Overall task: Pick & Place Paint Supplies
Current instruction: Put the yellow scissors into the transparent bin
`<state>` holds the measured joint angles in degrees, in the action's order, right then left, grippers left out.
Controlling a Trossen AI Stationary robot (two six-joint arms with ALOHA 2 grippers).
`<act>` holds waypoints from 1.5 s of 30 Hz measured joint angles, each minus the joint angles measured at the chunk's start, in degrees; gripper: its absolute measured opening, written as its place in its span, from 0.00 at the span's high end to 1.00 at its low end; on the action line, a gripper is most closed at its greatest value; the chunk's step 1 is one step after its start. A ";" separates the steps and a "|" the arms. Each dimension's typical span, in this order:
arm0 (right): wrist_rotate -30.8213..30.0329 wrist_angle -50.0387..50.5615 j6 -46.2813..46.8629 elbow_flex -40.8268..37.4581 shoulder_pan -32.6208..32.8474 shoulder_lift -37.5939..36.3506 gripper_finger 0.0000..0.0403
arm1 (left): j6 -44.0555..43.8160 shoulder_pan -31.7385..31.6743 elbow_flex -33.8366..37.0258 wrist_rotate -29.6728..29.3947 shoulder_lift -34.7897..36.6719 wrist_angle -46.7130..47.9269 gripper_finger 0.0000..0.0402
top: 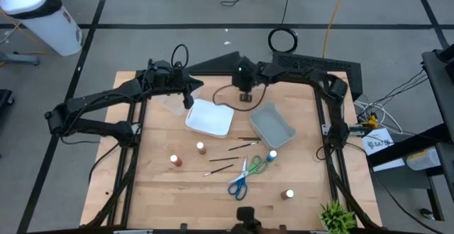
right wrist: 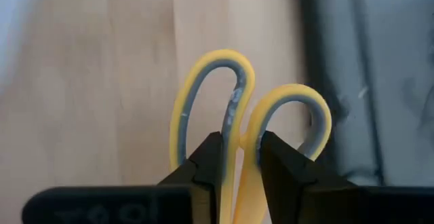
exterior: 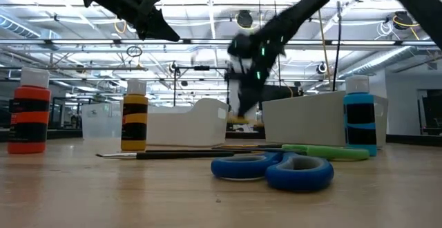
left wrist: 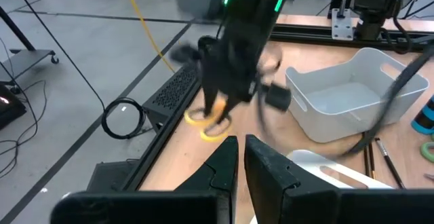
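My right gripper (top: 245,92) hangs over the table's far side, between the white bin (top: 209,118) and the grey bin (top: 273,125), shut on yellow-handled scissors (left wrist: 210,122). My left gripper (left wrist: 241,157), fingers shut and empty, hovers by the white bin's far-left corner (top: 189,98). On the near half of the table stand small paint bottles (top: 201,147) (top: 175,161) (top: 272,155) (top: 288,193). Blue scissors (top: 237,185), green scissors (top: 257,165) and thin dark brushes (top: 241,145) (top: 221,160) lie flat there. My right gripper pinches the yellow scissors between its two fingers where the two handle loops meet (right wrist: 241,139). The fingers come from above, pointing down. The loops (right wrist: 210,102) hang below the fingertips, close over the wood; whether they touch the table I cannot tell.
The dark frame rails (top: 323,113) run along the table's left, right and far sides. A cable loop (left wrist: 122,119) lies on the floor beyond the far edge. A small plant (top: 337,218) stands at the near-right corner. Bare wood (top: 170,191) lies near left.
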<state>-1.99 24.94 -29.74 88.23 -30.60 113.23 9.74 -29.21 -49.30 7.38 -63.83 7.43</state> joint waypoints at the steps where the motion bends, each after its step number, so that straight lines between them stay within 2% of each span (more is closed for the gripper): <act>1: 0.12 -0.57 0.15 0.10 0.31 -1.26 0.85 | 0.08 0.00 0.00 0.00 0.00 0.01 0.90; 5: 0.20 -1.10 0.02 -0.14 2.33 -4.87 0.85 | -1.26 0.04 0.00 0.01 0.00 -0.83 0.90; 10: -4.01 -4.23 -2.20 -0.09 6.03 -9.04 0.85 | -11.10 0.42 -0.04 0.07 -1.26 -3.14 0.86; 15: -8.28 -8.56 -5.60 -2.61 9.90 -9.33 0.85 | -19.28 1.37 -0.04 -0.16 -5.51 -5.76 0.64; 19: -14.51 -13.24 -9.46 -3.89 12.54 -9.71 0.85 | -21.46 2.38 -0.02 -1.66 -9.88 -10.40 0.43; 22: -15.58 -13.65 -10.01 -4.29 13.89 -9.49 0.85 | -21.44 2.39 -0.04 -1.68 -12.50 -12.43 0.31; 26: -15.99 -14.79 -10.23 -4.27 15.00 -9.69 0.85 | -22.88 2.36 -0.02 -1.53 -15.28 -14.77 0.22; 31: -15.99 -16.84 -11.58 -4.27 15.96 -9.64 0.85 | -24.10 2.97 -0.02 -0.98 -18.09 -18.12 0.19; 34: -15.97 -18.17 -12.14 -4.23 16.66 -9.64 0.85 | -24.24 3.21 -0.02 -0.69 -18.59 -18.28 0.22; 37: -15.97 -18.31 -12.84 -4.23 17.18 -9.64 0.85 | -23.64 3.15 -0.02 -0.67 -18.64 -17.22 0.35; 40: -15.55 -18.89 -13.00 -4.23 17.58 -9.64 0.85 | -23.37 3.15 -0.03 -0.74 -18.65 -16.76 0.55; 44: -12.06 -18.59 -12.93 -4.23 17.54 -9.65 0.86 | -21.27 3.11 -0.01 1.09 -18.67 -15.30 0.90; 45: -11.44 -18.66 -13.02 -4.20 17.56 -9.69 0.93 | -20.56 3.05 0.07 1.89 -18.69 -15.05 0.92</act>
<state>-13.43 6.27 -42.76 84.03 -13.04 103.55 -10.82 -26.17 -49.23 9.26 -82.52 -7.62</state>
